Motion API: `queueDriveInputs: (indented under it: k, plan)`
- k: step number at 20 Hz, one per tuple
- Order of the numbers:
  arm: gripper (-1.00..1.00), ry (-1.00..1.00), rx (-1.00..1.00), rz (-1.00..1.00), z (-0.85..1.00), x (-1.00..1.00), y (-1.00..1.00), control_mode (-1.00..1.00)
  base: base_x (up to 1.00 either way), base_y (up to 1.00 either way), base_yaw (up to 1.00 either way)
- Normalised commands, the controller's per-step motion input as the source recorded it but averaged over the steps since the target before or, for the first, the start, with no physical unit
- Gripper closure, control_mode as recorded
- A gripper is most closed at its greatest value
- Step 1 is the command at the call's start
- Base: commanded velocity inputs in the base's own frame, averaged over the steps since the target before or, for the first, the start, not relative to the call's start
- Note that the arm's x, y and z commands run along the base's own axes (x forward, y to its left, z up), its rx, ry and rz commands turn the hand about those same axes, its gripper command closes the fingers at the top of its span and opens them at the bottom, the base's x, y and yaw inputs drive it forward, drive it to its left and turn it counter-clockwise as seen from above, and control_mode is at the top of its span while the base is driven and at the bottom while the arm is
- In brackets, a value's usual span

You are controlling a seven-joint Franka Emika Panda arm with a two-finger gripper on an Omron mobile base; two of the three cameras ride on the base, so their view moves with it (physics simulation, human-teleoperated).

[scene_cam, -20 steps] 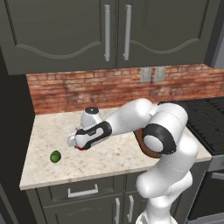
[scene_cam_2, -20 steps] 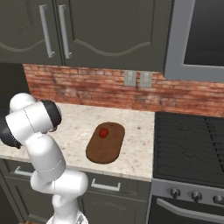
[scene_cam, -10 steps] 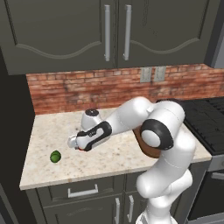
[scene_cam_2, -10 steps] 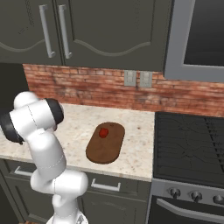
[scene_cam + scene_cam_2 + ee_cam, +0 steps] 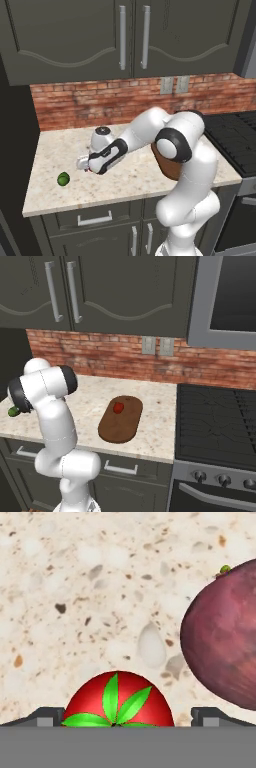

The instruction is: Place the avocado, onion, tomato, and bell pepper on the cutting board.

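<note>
Two fingertips [image 5: 47, 716] wide of tomato [image 5: 118, 699] — onion [image 5: 223, 637] beside

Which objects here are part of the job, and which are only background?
Part of the job: tomato, onion, avocado, bell pepper, cutting board, open gripper.
Only background: counter, stove, brick wall, cabinets.

Arm lowered toward counter [image 5: 60, 155]; claw [image 5: 128, 717] now straddling tomato [image 5: 118, 701].
</note>
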Motion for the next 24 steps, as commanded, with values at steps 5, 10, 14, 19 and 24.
queueDriveInputs:
  k: [5,10,14,19,24]
  plan:
    - [1.0,0.0,-0.04,0.0,-0.1,0.19,0.29,-1.0,0.0,0.0,0.0]
    - [1.0,0.0,-0.02,0.0,-0.03,0.04,0.13,-1.0,0.0,0.0,0.0]
    - [1.0,-0.03,0.0,0.0,0.0,-0.1,0.0,-1.0,0.0,0.0,0.0]
    - [1.0,-0.07,0.0,0.0,0.13,-0.18,0.0,-1.0,0.0,0.0,0.0]
    - [1.0,-0.11,0.0,0.0,0.45,-0.4,-0.11,-1.0,0.0,0.0,0.0]
